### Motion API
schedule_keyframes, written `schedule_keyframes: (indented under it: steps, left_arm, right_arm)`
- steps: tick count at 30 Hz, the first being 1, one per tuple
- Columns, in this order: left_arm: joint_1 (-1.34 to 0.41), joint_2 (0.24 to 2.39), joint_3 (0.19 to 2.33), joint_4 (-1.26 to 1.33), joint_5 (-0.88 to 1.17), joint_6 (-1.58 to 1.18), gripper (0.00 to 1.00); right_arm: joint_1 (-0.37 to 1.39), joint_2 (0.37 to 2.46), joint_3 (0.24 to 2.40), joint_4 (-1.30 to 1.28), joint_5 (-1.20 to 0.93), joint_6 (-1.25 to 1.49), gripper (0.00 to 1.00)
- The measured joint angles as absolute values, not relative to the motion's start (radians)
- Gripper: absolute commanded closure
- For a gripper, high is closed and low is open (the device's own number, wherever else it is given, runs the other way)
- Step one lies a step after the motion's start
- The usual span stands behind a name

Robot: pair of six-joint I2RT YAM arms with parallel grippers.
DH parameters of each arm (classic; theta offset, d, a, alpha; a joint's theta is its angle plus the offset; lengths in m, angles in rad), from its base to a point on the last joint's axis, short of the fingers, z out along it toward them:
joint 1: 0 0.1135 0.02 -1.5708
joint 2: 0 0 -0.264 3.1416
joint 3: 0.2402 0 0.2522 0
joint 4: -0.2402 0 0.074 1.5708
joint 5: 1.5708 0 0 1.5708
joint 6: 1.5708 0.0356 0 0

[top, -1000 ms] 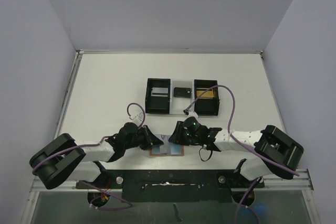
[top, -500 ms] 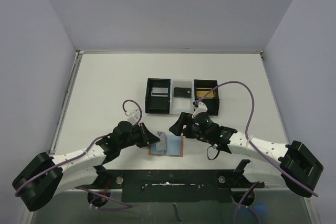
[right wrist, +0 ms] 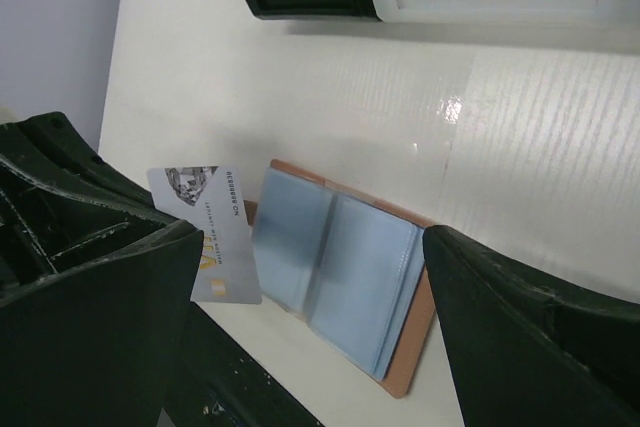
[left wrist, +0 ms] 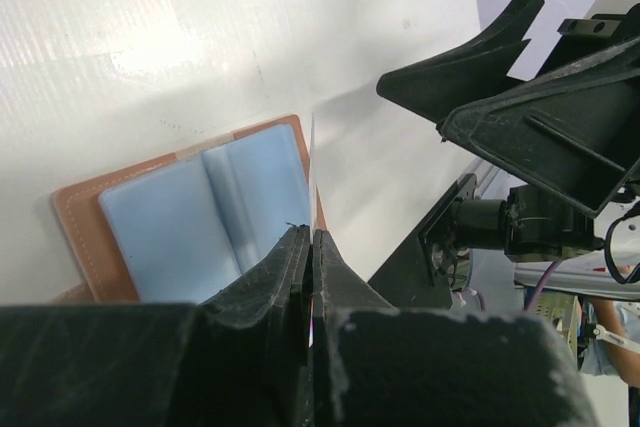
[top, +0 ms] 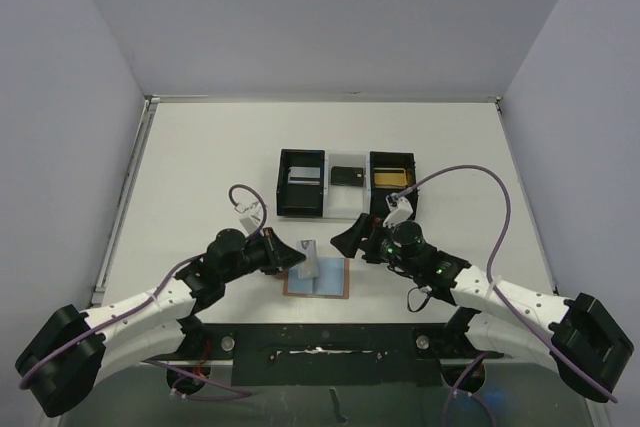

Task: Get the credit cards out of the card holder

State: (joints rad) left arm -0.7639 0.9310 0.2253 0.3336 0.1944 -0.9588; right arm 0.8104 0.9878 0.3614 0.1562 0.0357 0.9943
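Note:
The card holder (top: 328, 284) lies open on the table near the front edge, tan leather with its blue pockets (right wrist: 345, 262) facing up. A silver-grey credit card (top: 309, 258) is pinched in my left gripper (top: 296, 259), which is shut on it and holds it just above the holder's left half. In the left wrist view the card (left wrist: 312, 172) shows edge-on between the jaws. The right wrist view shows its printed face (right wrist: 205, 237), clear of the pockets. My right gripper (top: 345, 238) hangs open to the right of the holder, with nothing between its fingers (right wrist: 540, 317).
A black tray (top: 345, 209) with a white middle stands behind the holder. It holds a silver card (top: 301, 176) on the left, a black card (top: 347, 175) in the middle and a gold card (top: 390, 179) on the right. The table's front rail (top: 320, 342) is close.
The left gripper has drawn the silver-grey card out of the holder and lifted it. The right gripper has opened wide and pulled off the holder, up and to the right.

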Motion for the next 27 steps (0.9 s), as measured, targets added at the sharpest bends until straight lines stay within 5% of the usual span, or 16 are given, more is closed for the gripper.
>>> schedule_keyframes:
  steps: [4,27]
  left_arm:
    - [-0.764,0.931,0.225,0.371,0.199,-0.958,1.00]
    - [-0.663,1.033,0.205,0.749,0.485,-1.078,1.00]
  right_arm:
    - [0.794,0.971,0.327,0.254,-0.010,0.965,0.01]
    - [0.752,1.123,0.294,0.663,-0.415,0.955,0.58]
